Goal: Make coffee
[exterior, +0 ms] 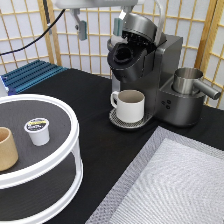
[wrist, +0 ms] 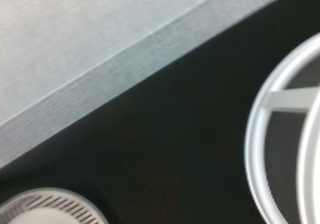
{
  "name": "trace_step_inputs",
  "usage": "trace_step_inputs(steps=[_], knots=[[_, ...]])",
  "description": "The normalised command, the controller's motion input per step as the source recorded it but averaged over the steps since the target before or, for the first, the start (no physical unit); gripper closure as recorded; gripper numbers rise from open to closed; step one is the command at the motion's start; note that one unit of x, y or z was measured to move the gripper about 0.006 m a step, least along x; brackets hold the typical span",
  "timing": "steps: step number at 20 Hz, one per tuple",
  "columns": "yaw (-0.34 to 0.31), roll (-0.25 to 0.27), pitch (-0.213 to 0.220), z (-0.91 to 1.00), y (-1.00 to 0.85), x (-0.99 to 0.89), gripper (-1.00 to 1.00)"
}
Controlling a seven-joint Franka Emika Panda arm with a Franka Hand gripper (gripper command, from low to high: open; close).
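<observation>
Gripper hangs high at exterior view's top, fingers w/ wide gap, holding nothing; coffee pod sits upright on white turntable, far below-left, well apart

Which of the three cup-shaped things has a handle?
The white mug under the coffee machine has a handle. The tan cup and the small coffee pod on the round white stand have none.

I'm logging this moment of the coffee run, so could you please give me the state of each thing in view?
coffee pod: upright, sealed, on the turntable's top tier.
coffee maker: lid raised, brew chamber open.
white mug: upright on the drip tray.
tan cup: upright beside the pod.
gripper: high above the table, holding nothing.
</observation>
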Motion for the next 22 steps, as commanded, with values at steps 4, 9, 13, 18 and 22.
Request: trace_step_inputs(steps=[4, 9, 13, 18, 22], knots=[[-0.278, 0.0, -0.083, -0.47, -0.32, -0.3, -1.0], [-0.263, 0.0, -0.152, -0.65, -0.35, -0.25, -1.0], [-0.237, 0.0, -0.171, -0.68, -0.37, -0.31, -1.0], [-0.208, 0.0, -0.156, -0.61, -0.4, -0.41, -1.0], [-0.141, 0.0, -0.125, -0.28, -0.41, -0.62, -1.0]])
